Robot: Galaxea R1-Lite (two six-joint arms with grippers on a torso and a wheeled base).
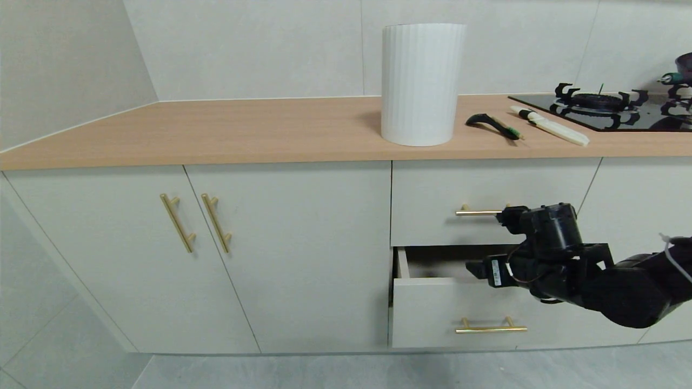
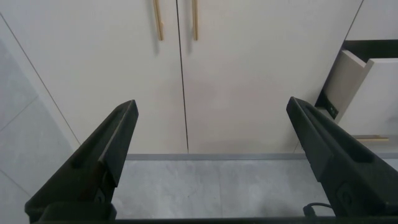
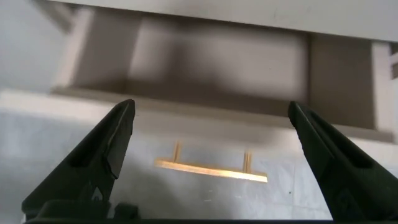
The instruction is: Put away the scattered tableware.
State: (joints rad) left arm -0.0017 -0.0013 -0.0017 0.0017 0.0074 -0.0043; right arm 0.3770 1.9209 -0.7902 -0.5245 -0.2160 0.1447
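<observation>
R claw (image 3: pixel 208 149) spread, empty, over part-open drawer (image 1: pixel 432 308); L claw (image 2: pixel 211 155) spread nearby. Risk: arm snags handle (image 1: pixel 478 212) above drawer, or narrow gap blocks spoon (image 1: pixel 489 123).

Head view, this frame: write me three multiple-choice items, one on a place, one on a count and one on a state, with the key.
1. Where do the black utensil and the cream utensil lie?
A. in the open drawer
B. on the countertop, between the white ribbed container and the hob
C. on the floor

2. How many gold handles show on the cabinet fronts?
A. two
B. four
C. six

3. How is the right gripper?
A. shut on a utensil
B. shut on a drawer handle
C. open and empty

Key:
1 B: both lie on the wood, to the right of the container.
2 B: there are two on the doors and one on each drawer.
3 C: its fingers stand wide apart at the pulled-out lower drawer, with nothing between them.
</observation>
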